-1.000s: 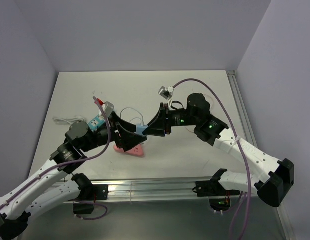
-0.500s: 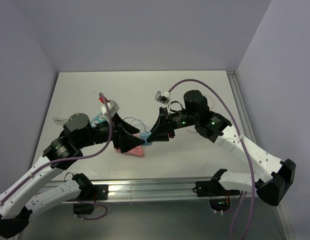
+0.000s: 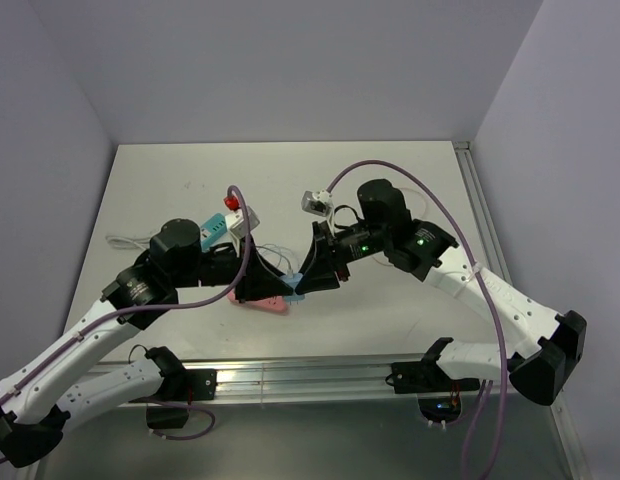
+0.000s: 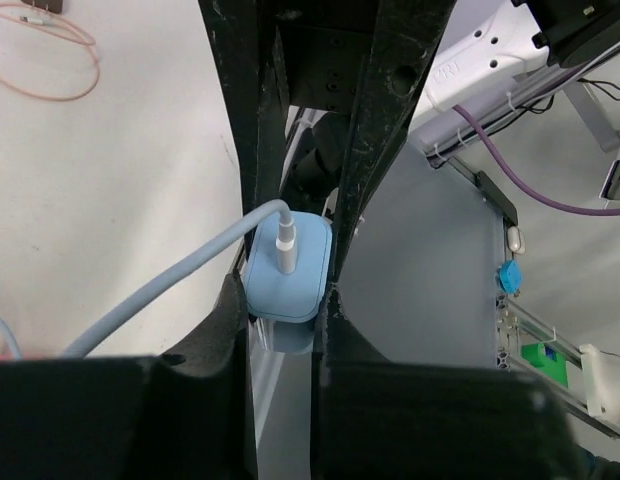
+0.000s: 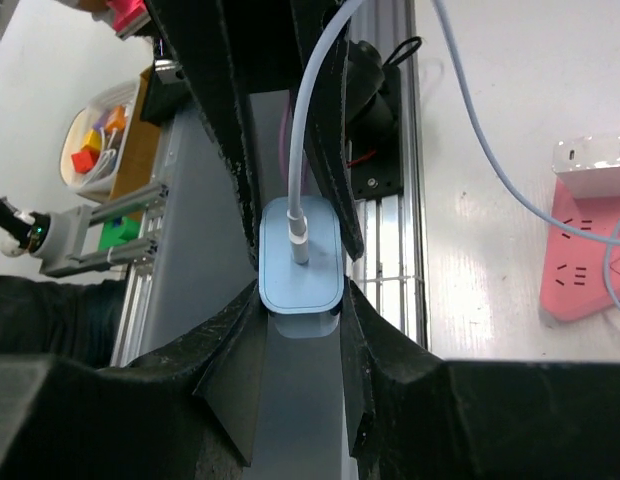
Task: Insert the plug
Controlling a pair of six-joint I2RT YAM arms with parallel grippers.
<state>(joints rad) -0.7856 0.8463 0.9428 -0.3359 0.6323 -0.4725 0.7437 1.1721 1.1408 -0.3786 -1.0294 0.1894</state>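
The plug (image 3: 292,285) is a light blue adapter with a pale cable (image 4: 160,290) running out of its face. It hangs well above the table at the right end of the pink power strip (image 3: 260,298), caught between both grippers. My left gripper (image 3: 281,289) comes in from the left and is shut on the plug (image 4: 287,262). From the right, my right gripper (image 3: 302,283) is also shut on the plug (image 5: 300,262). In the right wrist view the pink power strip (image 5: 585,265) lies off to the right. The plug's pins point toward the near table edge.
An aluminium rail (image 3: 310,375) runs along the near table edge. A white cable (image 3: 125,240) lies at the left and a thin orange cable loop (image 4: 50,60) on the table. A bin of coloured blocks (image 5: 95,135) stands beyond the table.
My left gripper has closed on the plug. The right gripper has carried the plug a little toward the near table edge.
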